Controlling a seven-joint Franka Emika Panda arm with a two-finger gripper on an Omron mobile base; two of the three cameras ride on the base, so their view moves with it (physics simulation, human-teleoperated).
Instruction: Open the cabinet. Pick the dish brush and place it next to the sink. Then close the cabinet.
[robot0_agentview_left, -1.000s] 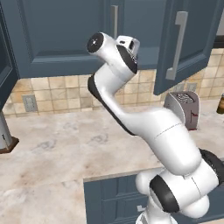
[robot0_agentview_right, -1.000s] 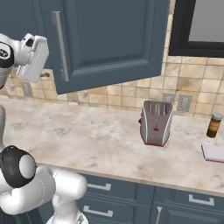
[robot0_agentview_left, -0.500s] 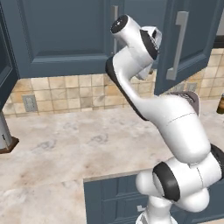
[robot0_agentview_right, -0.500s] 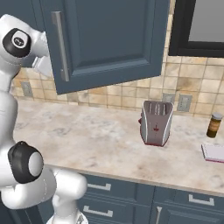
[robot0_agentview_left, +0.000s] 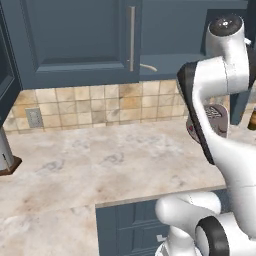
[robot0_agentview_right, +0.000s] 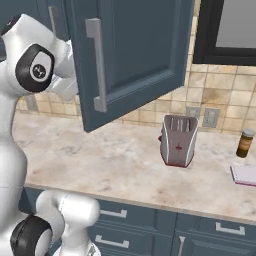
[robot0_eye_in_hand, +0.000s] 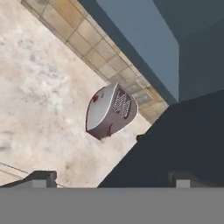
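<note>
Jaws stand spread wide and grip nothing; the gripper (robot0_eye_in_hand: 109, 180) hangs high by the cabinet (robot0_agentview_right: 135, 45), whose right door is swung out over the counter (robot0_agentview_right: 115, 160) with its silver bar handle (robot0_agentview_right: 97, 70) facing the room. Seen from the left, the left door stays flat, and a thin cream curve, likely the dish brush (robot0_agentview_left: 148, 66), pokes out at the cabinet's bottom edge just beside it. Below sits the toaster (robot0_agentview_right: 177, 141), with a small brown jar (robot0_agentview_right: 244, 143) further along the tiled wall.
</note>
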